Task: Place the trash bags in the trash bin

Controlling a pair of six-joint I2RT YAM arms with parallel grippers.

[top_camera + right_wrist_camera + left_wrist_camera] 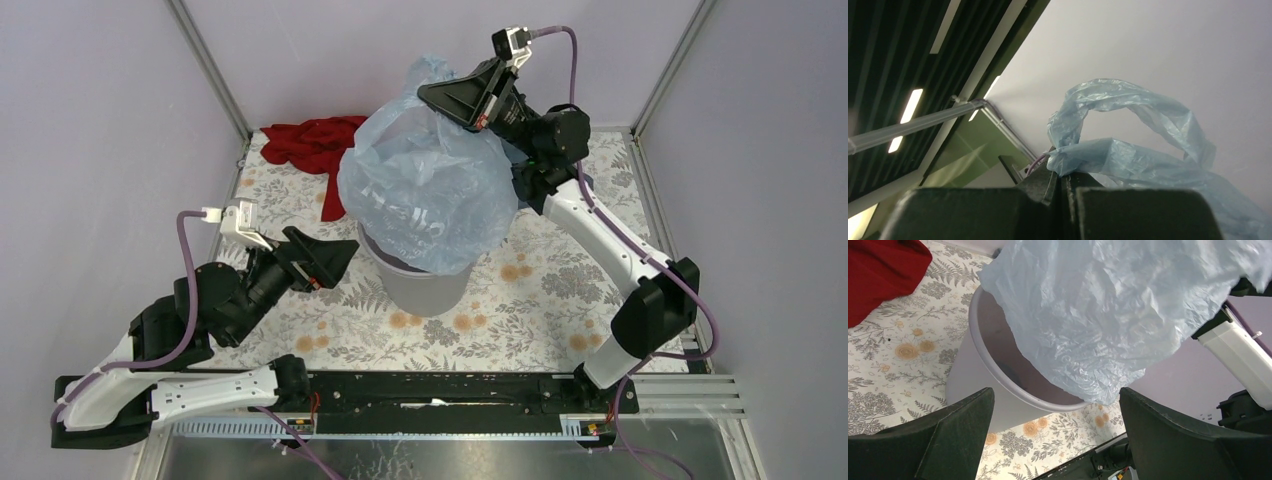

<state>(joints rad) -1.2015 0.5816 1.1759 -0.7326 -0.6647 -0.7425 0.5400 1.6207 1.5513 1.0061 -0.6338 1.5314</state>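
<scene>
Round light grey plastic bin (425, 290) stands upright mid-table. From above its mouth is mostly hidden by the thin, translucent pale blue film bag (430, 190), which hangs ballooned over it, lower end at the rim (whether inside it, cannot tell) and bulk bulging past the far side. Right gripper (1060, 176) is pinched shut on the bag's top loop, raised above the bin; left gripper (340, 262) is spread wide, holding nothing, just beside the bin's left wall. Risk, as I judge it: let go like this, the puffed film snags the rim and drapes outside, or a sideways drag tips the light bin.
</scene>
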